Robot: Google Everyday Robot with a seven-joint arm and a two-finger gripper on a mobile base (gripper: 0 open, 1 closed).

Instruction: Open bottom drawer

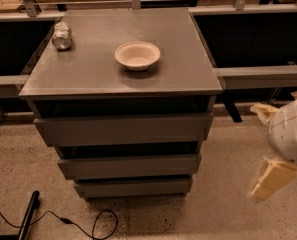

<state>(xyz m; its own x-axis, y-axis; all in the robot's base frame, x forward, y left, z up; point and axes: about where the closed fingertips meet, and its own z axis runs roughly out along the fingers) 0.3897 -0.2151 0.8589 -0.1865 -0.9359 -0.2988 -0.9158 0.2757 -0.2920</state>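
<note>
The bottom drawer [133, 186] is the lowest, narrowest dark grey front of the three-drawer cabinet [120, 74]. Its front sits flush under the middle drawer [129, 165], just above the floor. The tallest top drawer [122, 129] is above both. My gripper [266, 146] hangs at the right edge of the view, to the right of the cabinet at about middle-drawer height. Its cream fingers [271, 179] are spread apart with nothing between them. It is clear of the cabinet and touches no drawer.
A white bowl [137, 55] and a metal can [62, 36] lying on its side sit on the cabinet top. A black cable [78, 225] and a black bar [28, 215] lie on the speckled floor at the front left. Dark bins and rails flank the cabinet.
</note>
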